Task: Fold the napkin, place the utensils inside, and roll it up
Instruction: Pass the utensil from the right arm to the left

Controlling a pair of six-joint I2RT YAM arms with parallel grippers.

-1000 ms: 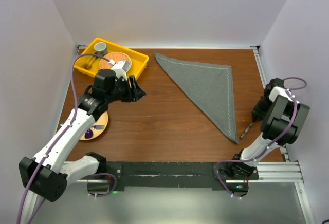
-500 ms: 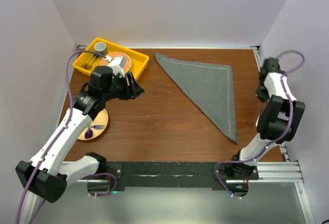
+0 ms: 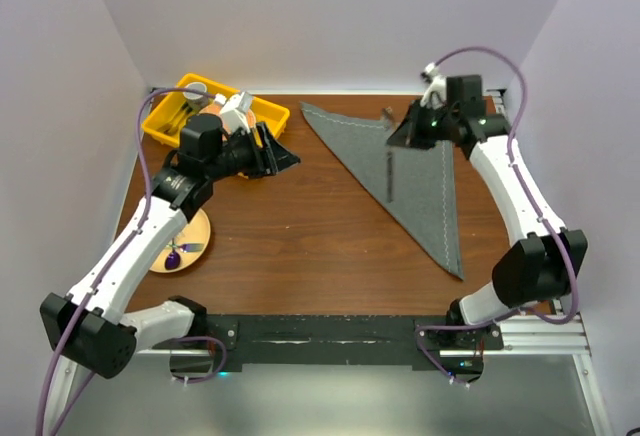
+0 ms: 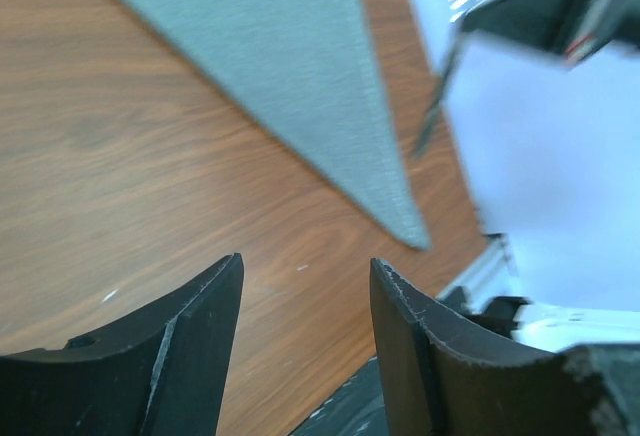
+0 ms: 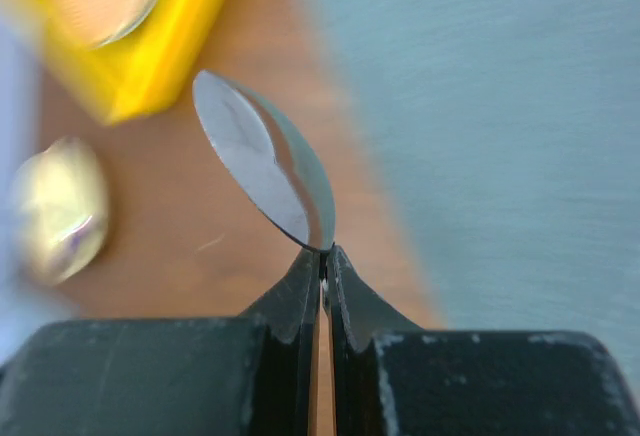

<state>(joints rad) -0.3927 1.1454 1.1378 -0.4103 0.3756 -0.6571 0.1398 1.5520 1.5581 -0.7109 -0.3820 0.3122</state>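
Observation:
The napkin [image 3: 415,171] lies folded into a grey-green triangle on the right half of the table, with a pale stitched line along its hem. My right gripper [image 3: 396,128] hovers over the napkin's back part, shut on a metal spoon [image 3: 388,174]. The spoon's bowl [image 5: 262,170] sticks out past the shut gripper [image 5: 325,251], and its thin handle [image 4: 437,91] hangs down toward the cloth. My left gripper [image 3: 284,159] floats open and empty above bare wood left of the napkin [image 4: 270,51]; nothing lies between its fingers [image 4: 305,268].
A yellow tray [image 3: 165,128] at the back left holds an orange plate, a grey cup and cutlery, just behind my left wrist. A small tan plate [image 3: 192,243] with a purple utensil sits near the left edge. White walls enclose three sides.
My right arm has swung from the table's right edge to the back, over the napkin, with its jaws now shut on the spoon. My left gripper has shifted slightly back and right.

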